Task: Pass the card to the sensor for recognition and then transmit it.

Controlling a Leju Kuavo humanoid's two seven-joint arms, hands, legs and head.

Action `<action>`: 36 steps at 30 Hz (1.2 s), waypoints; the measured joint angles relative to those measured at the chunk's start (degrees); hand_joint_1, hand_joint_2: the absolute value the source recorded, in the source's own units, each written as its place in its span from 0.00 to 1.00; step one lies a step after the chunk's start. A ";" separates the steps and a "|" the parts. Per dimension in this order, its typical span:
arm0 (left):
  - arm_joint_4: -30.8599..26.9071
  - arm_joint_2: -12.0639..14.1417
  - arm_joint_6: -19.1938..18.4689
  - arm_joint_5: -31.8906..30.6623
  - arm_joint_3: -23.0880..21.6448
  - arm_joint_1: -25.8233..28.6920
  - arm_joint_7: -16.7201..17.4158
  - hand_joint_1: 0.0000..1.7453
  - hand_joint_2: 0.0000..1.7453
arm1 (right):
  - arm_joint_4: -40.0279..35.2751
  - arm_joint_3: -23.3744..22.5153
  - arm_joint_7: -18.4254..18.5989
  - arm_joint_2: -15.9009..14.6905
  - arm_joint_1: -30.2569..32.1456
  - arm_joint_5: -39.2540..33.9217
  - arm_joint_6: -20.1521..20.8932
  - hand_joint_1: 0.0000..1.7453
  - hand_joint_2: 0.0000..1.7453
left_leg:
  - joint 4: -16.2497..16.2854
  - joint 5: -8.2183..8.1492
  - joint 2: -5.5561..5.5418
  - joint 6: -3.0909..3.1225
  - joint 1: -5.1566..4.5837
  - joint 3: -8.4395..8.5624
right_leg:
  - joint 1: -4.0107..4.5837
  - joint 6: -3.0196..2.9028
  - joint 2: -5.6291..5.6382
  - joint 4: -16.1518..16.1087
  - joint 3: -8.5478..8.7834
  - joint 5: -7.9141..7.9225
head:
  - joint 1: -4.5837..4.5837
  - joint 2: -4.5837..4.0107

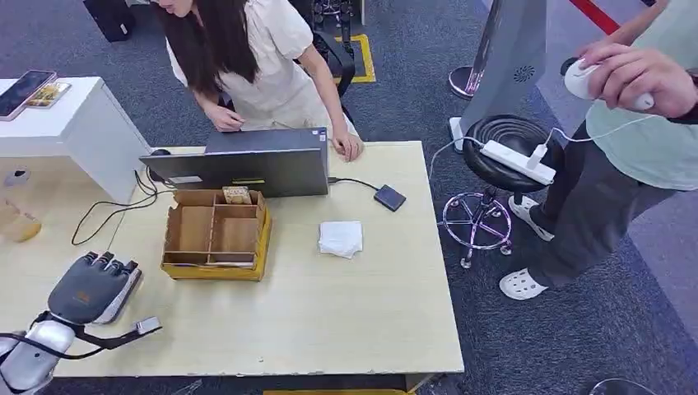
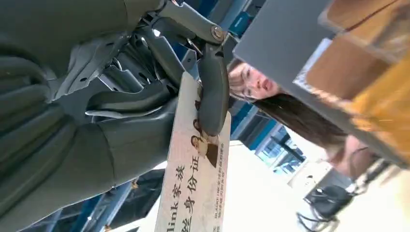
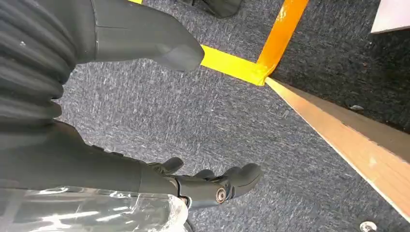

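Observation:
My left hand (image 1: 90, 288) hovers low over the near left part of the wooden table (image 1: 346, 321), its back turned up. In the left wrist view a pale ID card (image 2: 196, 188) with printed characters is pinched between the thumb and a dark finger (image 2: 212, 96) of that hand (image 2: 96, 121). Its white edge (image 1: 126, 295) peeks out beside the hand in the head view. The sensor, a small dark square pad (image 1: 389, 197) on a cable, lies on the table to the right of the laptop (image 1: 247, 169). My right hand (image 3: 72, 159) hangs beside the table over the carpet, fingers apart and holding nothing.
A yellow cardboard divider box (image 1: 216, 234) stands between my left hand and the sensor. A folded white cloth (image 1: 341, 239) lies near the table's middle. One person (image 1: 247, 58) leans over the laptop; another (image 1: 634, 123) stands at the right by a black stool (image 1: 502, 156).

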 joint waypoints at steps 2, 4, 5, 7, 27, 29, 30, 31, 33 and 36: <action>-0.57 0.68 -0.02 0.00 0.87 -0.18 0.00 1.00 1.00 | 0.04 0.00 0.00 0.00 0.03 -0.02 0.00 0.00 1.00 | 0.00 0.00 0.01 0.00 0.00 0.00 | 0.00 0.00 0.01 0.00 0.00 0.00 | -0.02 0.00; -0.57 1.36 0.00 0.00 1.24 -0.37 0.00 1.00 1.00 | 0.04 0.02 0.04 0.00 0.06 -0.13 0.00 0.00 1.00 | 0.00 0.00 0.01 0.00 0.00 0.00 | 0.00 0.00 0.01 0.00 0.00 0.00 | 0.00 0.00; -0.57 1.45 -0.02 0.00 1.24 -0.38 0.00 1.00 1.00 | 0.07 0.02 0.04 0.00 0.07 -0.15 0.00 0.00 1.00 | 0.00 0.00 0.01 0.00 0.00 0.00 | 0.00 0.00 0.01 0.00 0.00 0.00 | -0.04 0.00; -0.57 1.56 0.00 -0.02 1.22 -0.35 0.00 1.00 1.00 | 0.07 0.04 0.04 0.00 0.10 -0.15 0.02 0.00 1.00 | 0.00 0.00 0.01 0.00 0.00 -0.01 | 0.00 0.00 0.00 0.00 0.00 0.00 | 0.00 0.00; 10.77 -5.94 -0.02 0.02 -0.26 -0.13 0.02 1.00 1.00 | -0.42 1.55 0.68 0.00 0.55 -0.63 0.15 0.00 1.00 | 0.00 0.00 0.00 0.00 -0.01 -0.02 | -0.01 -0.01 -0.04 -0.01 0.02 0.01 | 0.00 0.00; 11.26 -6.29 -0.02 0.02 -0.26 -0.16 0.04 1.00 1.00 | -0.42 1.55 0.63 0.00 0.56 -0.68 0.13 0.00 1.00 | 0.00 0.00 -0.01 0.00 -0.01 0.00 | -0.01 -0.01 -0.04 0.00 0.03 0.01 | -0.02 0.00; 11.43 -6.36 -0.02 0.02 -0.26 -0.16 0.06 1.00 1.00 | -0.42 1.55 0.59 -0.02 0.56 -0.68 0.13 0.00 1.00 | 0.00 0.00 0.00 0.00 -0.01 0.00 | -0.01 -0.01 -0.04 0.00 0.03 0.01 | -0.02 0.00; 11.98 -6.79 -0.02 0.04 -0.26 -0.17 0.09 1.00 1.00 | -0.42 1.55 0.41 -0.02 0.56 -0.72 0.04 0.00 1.00 | 0.00 0.00 -0.01 0.00 -0.02 0.01 | -0.02 -0.01 -0.05 0.00 0.05 0.01 | -0.02 0.00; 12.94 -7.36 -0.02 0.15 -0.24 -0.12 0.09 1.00 1.00 | -0.42 1.55 0.15 -0.02 0.55 -0.85 -0.02 0.00 1.00 | -0.01 0.01 -0.03 0.00 -0.01 0.03 | -0.01 -0.01 -0.07 0.00 0.09 0.01 | 0.00 0.00; 13.95 -8.13 -0.02 0.28 0.09 0.47 0.13 1.00 1.00 | -0.42 1.55 -0.17 -0.02 0.56 -1.20 -0.02 0.00 1.00 | -0.03 0.01 -0.03 0.00 -0.02 0.14 | -0.02 -0.01 -0.08 0.00 0.18 0.01 | 0.00 0.00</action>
